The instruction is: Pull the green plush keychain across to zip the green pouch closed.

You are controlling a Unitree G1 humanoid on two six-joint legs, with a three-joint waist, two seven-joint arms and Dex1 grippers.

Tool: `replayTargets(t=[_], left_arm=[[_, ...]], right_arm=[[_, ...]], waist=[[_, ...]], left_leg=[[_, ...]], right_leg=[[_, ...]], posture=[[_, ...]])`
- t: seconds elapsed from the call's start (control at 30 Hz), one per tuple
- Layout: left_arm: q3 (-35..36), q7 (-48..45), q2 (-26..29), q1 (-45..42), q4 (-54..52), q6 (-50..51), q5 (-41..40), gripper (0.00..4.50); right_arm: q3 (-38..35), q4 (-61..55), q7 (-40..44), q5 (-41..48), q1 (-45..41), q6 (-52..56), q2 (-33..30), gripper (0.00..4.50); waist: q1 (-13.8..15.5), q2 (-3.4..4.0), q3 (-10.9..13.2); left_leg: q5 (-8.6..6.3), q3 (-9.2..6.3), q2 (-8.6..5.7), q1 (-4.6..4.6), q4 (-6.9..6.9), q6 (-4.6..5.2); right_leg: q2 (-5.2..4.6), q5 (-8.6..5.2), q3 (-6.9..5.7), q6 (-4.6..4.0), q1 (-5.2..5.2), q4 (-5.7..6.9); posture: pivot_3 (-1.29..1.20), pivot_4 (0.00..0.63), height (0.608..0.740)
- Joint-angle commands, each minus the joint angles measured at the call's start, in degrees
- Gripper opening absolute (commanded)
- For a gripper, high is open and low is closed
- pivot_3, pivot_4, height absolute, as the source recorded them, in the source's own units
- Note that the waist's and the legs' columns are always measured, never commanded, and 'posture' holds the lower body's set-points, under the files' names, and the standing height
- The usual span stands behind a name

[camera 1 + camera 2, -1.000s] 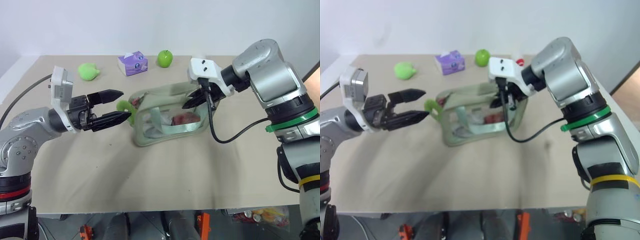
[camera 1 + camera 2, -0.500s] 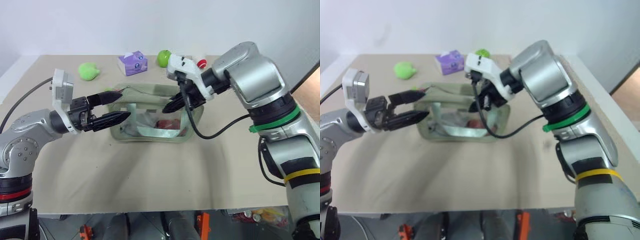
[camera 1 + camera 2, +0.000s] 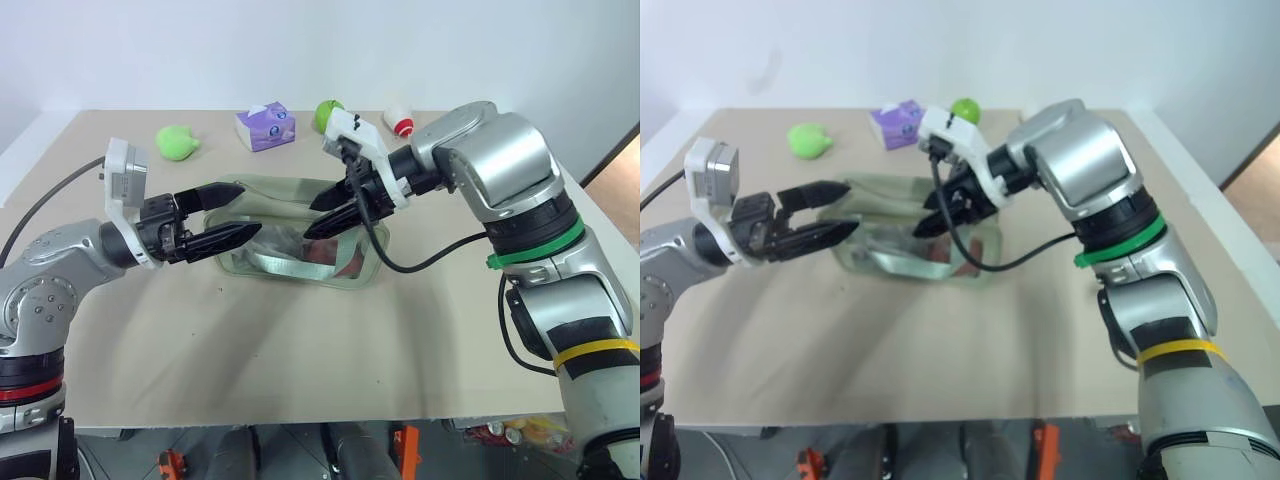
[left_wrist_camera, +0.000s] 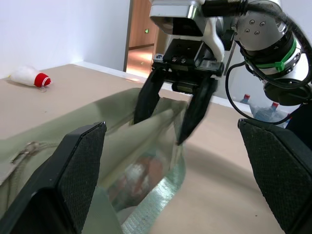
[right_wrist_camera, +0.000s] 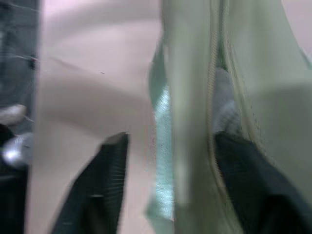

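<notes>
Where the beige table [image 3: 300,370] fills the left eye view, the green pouch [image 3: 295,235] lies near its middle and serves as the marker for everything else. The left gripper [image 3: 232,212] reaches level toward the pouch's left end with its two black fingers spread apart, one above the pouch's top edge and one in front of it, clamped on nothing. The right gripper [image 3: 325,214] comes down at a slant over the pouch's right half, fingers parted astride the top edge, gripping nothing that can be made out. Behind the pouch, toward the far edge, stand a purple tissue pack [image 3: 266,127] and a green apple [image 3: 326,113]; a light-green plush toy [image 3: 177,142] lies behind and to the pouch's left, and a small white and red object [image 3: 398,121] behind and to its right. The green plush keychain cannot be made out on the pouch.

The right eye view gives the same layout, with something red [image 3: 940,254] visible through the pouch's clear side.

In the left wrist view, the left gripper's wide-set pads [image 4: 83,161] frame the pouch's sage fabric, a metal zipper pull [image 4: 24,150] lies on the fabric close to one pad, and the right gripper straddles the pouch's raised fold beyond.

In the right wrist view, its fingers [image 5: 105,180] stand on either side of the pouch's zipper seam [image 5: 212,92].
</notes>
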Motion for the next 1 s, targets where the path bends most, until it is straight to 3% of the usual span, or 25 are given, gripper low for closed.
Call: replayTargets(t=[0.03, 0.2, 0.37, 0.47, 0.77, 1.0], left_arm=[[4.04, -2.11, 3.72, -0.49, 0.7, -0.02, -0.7, 4.5], [6.19, -6.72, 9.35, 1.49, 3.3, -0.33, 0.89, 4.5], [6.77, -8.36, 11.04, 2.25, 4.42, -0.52, 1.88, 4.5], [6.72, -9.35, 11.96, 3.74, 5.48, -1.01, 3.68, 4.5], [8.67, -8.96, 11.89, 3.82, 9.63, -1.81, 4.96, 4.5], [9.65, -8.22, 11.42, 3.98, 11.08, -1.53, 4.96, 4.5]], right_arm=[[-6.86, 1.96, 6.09, 4.95, -3.52, -2.95, -4.4, 3.02], [-9.78, 2.33, 12.46, 8.04, -0.48, -11.95, -12.77, 3.02], [-9.96, 1.96, 12.23, 7.54, 2.22, -14.99, -15.84, 3.02], [-10.7, 0.3, 7.85, 4.6, 8.24, -19.06, -17.73, 3.02], [-13.52, -3.86, -2.17, 4.47, 17.95, -18.49, -15.39, 3.02], [-13.34, -4.58, -3.6, 5.22, 20.19, -18.35, -14.62, 3.02]], waist=[[0.0, 0.0, 0.0], [-0.03, 0.01, 0.0], [-0.25, 0.02, 0.01], [-0.19, -0.04, -0.03], [-0.15, 0.02, 0.01], [-0.14, 0.03, 0.02]], left_leg=[[0.0, 0.0, 0.0, -0.01, 0.0, 0.0], [-0.02, 0.02, 0.0, 0.01, -0.03, 0.02], [-0.02, 0.09, 0.02, 0.07, -0.06, 0.02], [-0.02, 0.07, 0.03, 0.08, -0.06, 0.02], [-0.02, 0.14, 0.03, 0.05, -0.08, 0.02], [-0.02, 0.15, 0.02, 0.05, -0.06, 0.02]], right_leg=[[0.0, 0.0, 0.0, 0.0, 0.0, 0.0], [-0.01, -0.15, -0.01, -0.13, -0.01, -0.03], [-0.01, -0.22, 0.01, -0.23, -0.02, -0.03], [0.0, -0.2, -0.01, -0.23, -0.01, -0.02], [-0.02, -0.2, 0.05, -0.22, -0.06, -0.02], [-0.02, -0.18, 0.08, -0.2, -0.06, -0.03]], posture=[[0.0, 0.15, 0.74], [0.0, 0.15, 0.74], [0.0, 0.15, 0.74], [0.0, 0.15, 0.74], [0.0, 0.15, 0.74], [0.0, 0.15, 0.74]])
